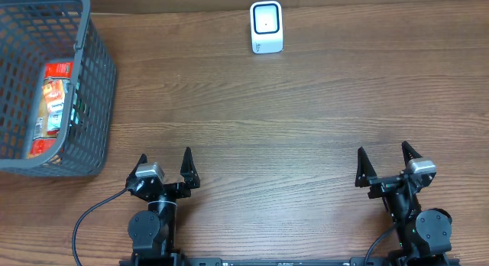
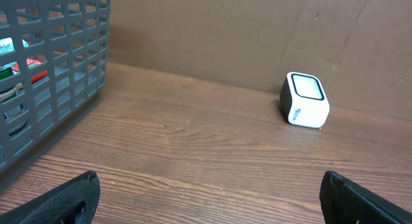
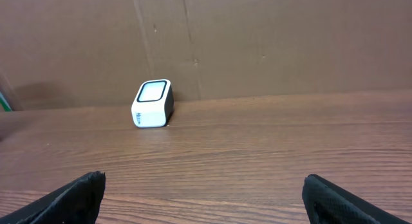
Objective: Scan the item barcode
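Observation:
A small white barcode scanner [image 1: 267, 27] with a dark-rimmed window stands at the far middle of the wooden table; it also shows as the scanner [image 2: 304, 100] in the left wrist view and the scanner [image 3: 152, 103] in the right wrist view. Packaged items [image 1: 55, 105], red and white, lie inside the grey basket [image 1: 92, 105] at the far left. My left gripper [image 1: 165, 165] rests at the near left edge, open and empty. My right gripper [image 1: 386, 160] sits at the near right edge, also open with nothing between its fingers.
The grey plastic basket [image 2: 71, 76] has tall slatted walls and fills the left side of the left wrist view. A brown cardboard wall [image 3: 270, 44] backs the table behind the scanner.

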